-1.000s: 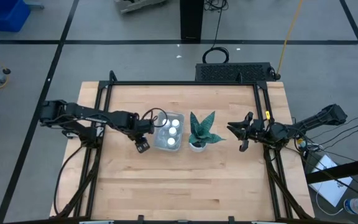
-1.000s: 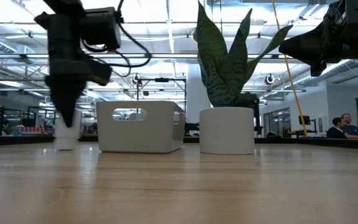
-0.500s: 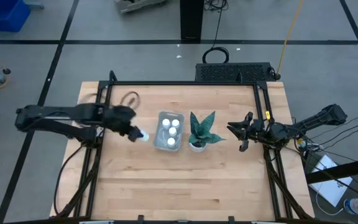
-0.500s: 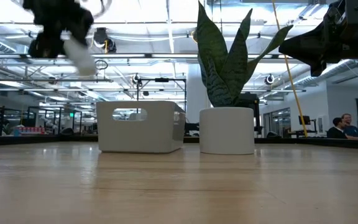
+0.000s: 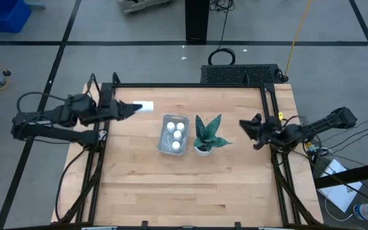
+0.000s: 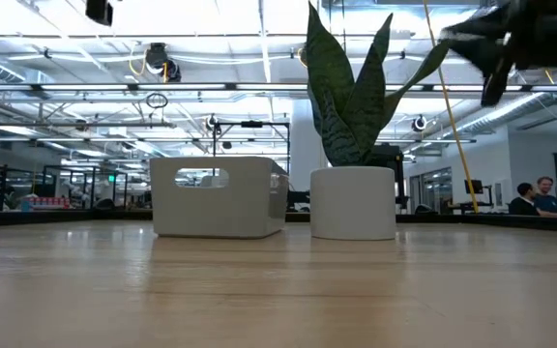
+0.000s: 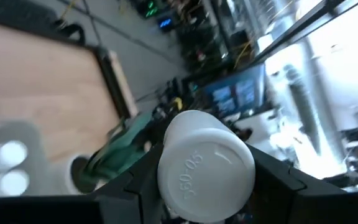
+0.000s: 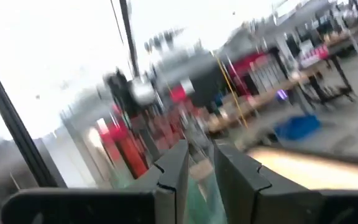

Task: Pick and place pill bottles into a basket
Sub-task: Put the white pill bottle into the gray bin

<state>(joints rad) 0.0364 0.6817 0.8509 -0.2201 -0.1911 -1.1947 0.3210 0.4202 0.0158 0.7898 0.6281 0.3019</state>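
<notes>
Since the earlier frame, the left end effector (image 5: 135, 108) has swung upward, holding a pill bottle (image 5: 145, 107) above the tabletop (image 5: 190, 185), left of the basket (image 5: 173, 134); we judge misaligned release risks dropping it outside; right end effector (image 5: 255, 133) narrow, empty.

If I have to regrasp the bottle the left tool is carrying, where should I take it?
By its round side, below the cap, tool across the width. The bottle lies sideways in the left tool, cap pointing outward, so come from above.
</notes>
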